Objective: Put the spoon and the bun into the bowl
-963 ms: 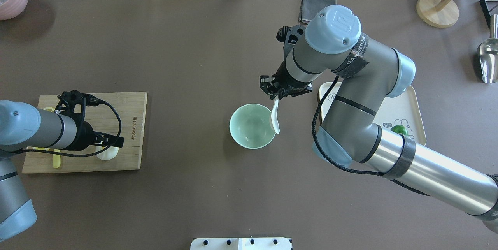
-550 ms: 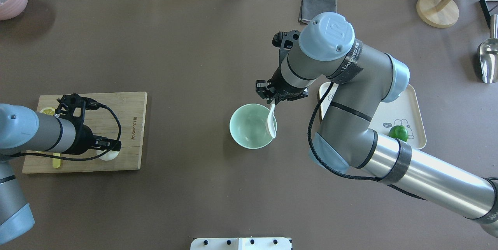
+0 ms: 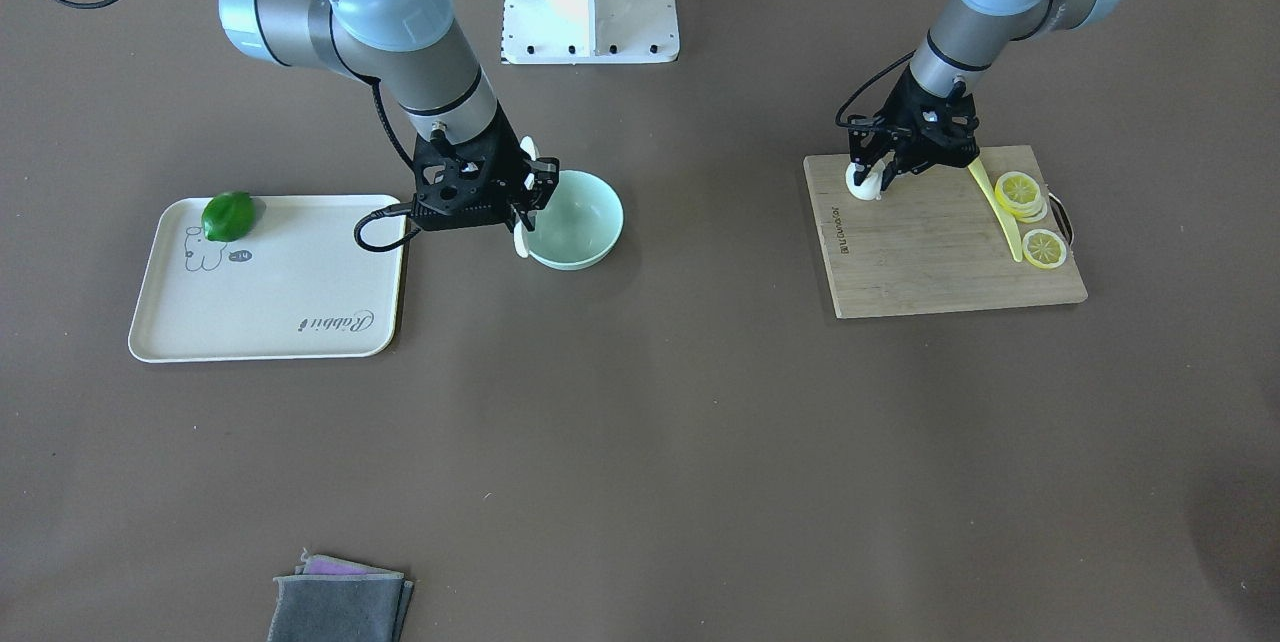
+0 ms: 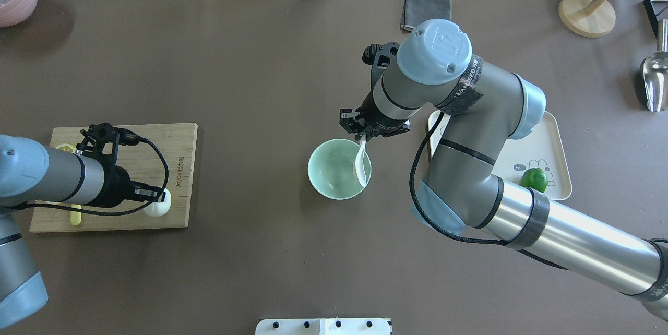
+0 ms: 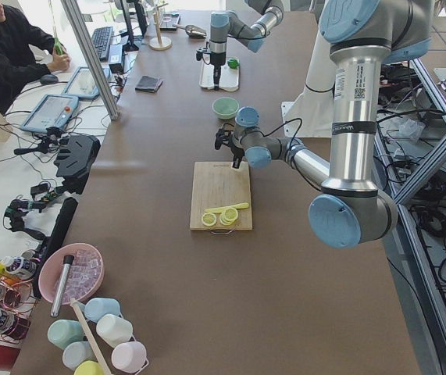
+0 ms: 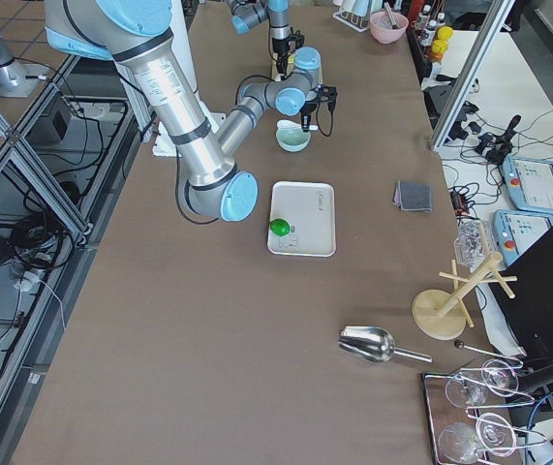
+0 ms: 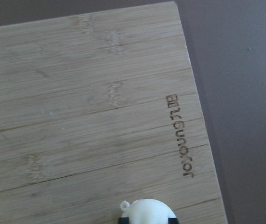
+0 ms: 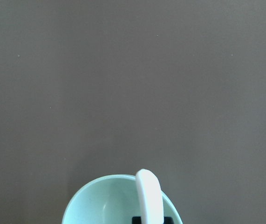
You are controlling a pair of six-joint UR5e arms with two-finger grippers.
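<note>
Two grips: my right jaws hold the spoon (image 4: 360,165) over the bowl (image 4: 319,169); my left jaws pinch the bun (image 4: 158,209).

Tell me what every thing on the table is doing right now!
spoon: held by the right gripper, scoop over the bowl.
bowl: upright, no bun in it.
bun: pinched in the left gripper at the cutting board's edge.
lime: whole, lying on the tray.
lemon slices: cut, lying on the cutting board.
cloth: folded, lying flat.
</note>
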